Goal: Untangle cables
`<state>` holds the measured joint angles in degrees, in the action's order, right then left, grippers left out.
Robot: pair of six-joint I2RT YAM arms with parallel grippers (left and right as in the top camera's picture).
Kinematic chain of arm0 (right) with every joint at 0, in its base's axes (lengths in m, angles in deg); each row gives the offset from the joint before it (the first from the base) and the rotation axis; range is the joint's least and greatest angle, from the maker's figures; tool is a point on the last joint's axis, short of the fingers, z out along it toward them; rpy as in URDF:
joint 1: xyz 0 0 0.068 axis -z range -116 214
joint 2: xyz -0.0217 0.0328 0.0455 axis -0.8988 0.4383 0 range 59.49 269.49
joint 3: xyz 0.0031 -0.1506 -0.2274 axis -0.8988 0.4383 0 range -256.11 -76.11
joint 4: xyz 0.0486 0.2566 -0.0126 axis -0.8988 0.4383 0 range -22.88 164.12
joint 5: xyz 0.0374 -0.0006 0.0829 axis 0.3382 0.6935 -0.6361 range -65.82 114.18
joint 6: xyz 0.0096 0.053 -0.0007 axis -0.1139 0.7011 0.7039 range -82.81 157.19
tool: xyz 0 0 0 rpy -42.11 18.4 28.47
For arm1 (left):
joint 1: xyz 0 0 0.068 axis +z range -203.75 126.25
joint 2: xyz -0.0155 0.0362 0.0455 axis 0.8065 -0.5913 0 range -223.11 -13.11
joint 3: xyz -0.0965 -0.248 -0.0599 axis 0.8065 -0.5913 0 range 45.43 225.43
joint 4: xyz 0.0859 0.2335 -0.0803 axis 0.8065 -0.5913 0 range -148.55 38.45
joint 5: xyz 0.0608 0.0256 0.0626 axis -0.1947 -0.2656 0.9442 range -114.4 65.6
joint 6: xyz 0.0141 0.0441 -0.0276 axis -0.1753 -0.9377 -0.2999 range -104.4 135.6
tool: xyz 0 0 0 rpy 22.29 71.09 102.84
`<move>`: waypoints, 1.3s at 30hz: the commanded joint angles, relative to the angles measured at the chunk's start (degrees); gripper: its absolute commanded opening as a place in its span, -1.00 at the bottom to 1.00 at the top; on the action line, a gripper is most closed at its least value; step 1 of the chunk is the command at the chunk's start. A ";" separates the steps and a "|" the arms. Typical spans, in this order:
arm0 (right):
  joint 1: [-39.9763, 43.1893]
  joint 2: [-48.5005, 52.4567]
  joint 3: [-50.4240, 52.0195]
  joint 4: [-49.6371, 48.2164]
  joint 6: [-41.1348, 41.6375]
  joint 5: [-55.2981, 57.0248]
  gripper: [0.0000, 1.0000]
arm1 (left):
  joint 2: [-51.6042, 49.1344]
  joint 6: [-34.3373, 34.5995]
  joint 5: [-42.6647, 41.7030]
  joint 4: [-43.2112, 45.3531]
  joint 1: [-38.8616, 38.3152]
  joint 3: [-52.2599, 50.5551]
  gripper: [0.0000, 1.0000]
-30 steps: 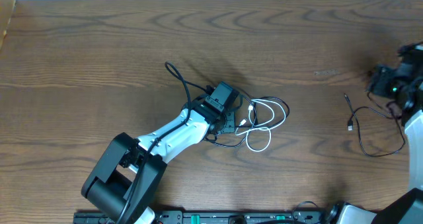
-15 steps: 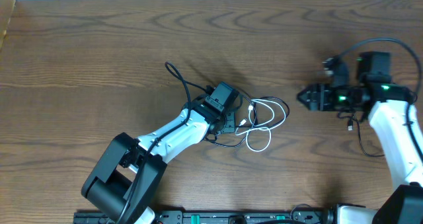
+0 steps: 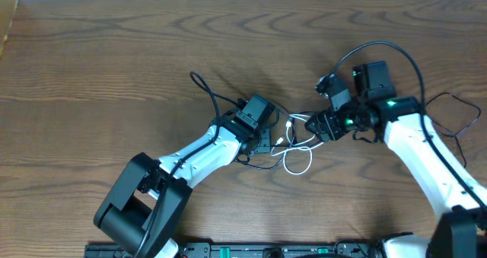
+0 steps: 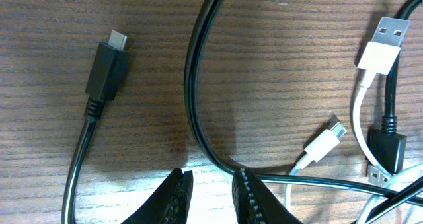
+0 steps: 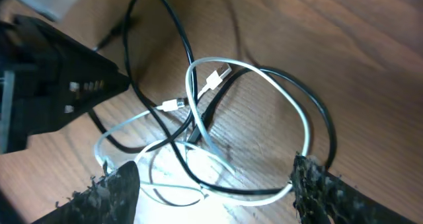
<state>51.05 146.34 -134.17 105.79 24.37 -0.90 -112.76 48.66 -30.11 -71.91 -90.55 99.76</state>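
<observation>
left gripper [image 4: 213, 192]: fingers [image 4: 177, 196] set narrow, bare wood showing in the gap, nothing clamped; tips just beside a bend of the black cable [image 4: 193, 85], which skirts the outside of one finger. right gripper [image 5: 215, 187]: fingers [image 5: 114, 192] spread wide, empty, straddling the near loops of the knot; contact, or how far above them, cannot be told. item between the two: the cables [image 3: 300, 140], black and white, lying mid-table as one heap of crossed loops, the white cable [image 5: 291, 102] threaded over and under the black in several places. loose ends noted in the left wrist view: black small plug [image 4: 106, 69] lying free on bare wood; white flat plug [image 4: 383, 44]; white small plug [image 4: 324, 143]; a further black plug [image 4: 387, 143] beside it. what looks like a separate thin black cord [image 3: 446, 95] lies well apart at the right, partly behind the right arm. status, by judgement: early; that one cord seems sorted out, the central knot is intact and no strand is yet gripped, so grasping, drawing apart and laying out remain. room: table [image 3: 114, 45] bare on all sides of the heap, widest to the left and far side; edges well away; the two grippers sit close, so pulls outward, away from each other, look safest.
</observation>
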 commanded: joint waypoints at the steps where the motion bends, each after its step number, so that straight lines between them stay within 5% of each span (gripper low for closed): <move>1: -2.32 3.32 0.57 -0.87 -1.57 1.81 0.39 | -0.37 0.26 0.33 -0.15 0.09 -0.66 -0.48; 12: -5.95 12.50 0.57 -7.30 2.05 6.82 0.09 | -0.37 0.26 0.33 -0.15 0.09 -0.66 -0.48; 21: -5.95 14.40 0.52 -8.11 3.15 9.31 -0.64 | -0.37 0.26 0.33 -0.15 0.09 -0.66 -0.48; 24: -5.95 14.14 0.42 -7.54 5.66 18.71 -0.98 | -0.37 0.26 0.33 -0.17 0.09 -0.66 -0.48; 31: -5.95 8.63 -0.44 -6.60 9.60 33.66 -0.98 | -0.37 0.26 0.35 -0.15 0.09 -0.66 -0.48; 39: -5.90 -8.96 -0.79 -13.92 9.57 48.28 -0.98 | -0.37 0.26 0.33 -0.15 0.09 -0.66 -0.48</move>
<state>45.39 143.93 -134.08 94.12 32.85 37.94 -112.76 48.64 -30.11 -71.91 -90.55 99.76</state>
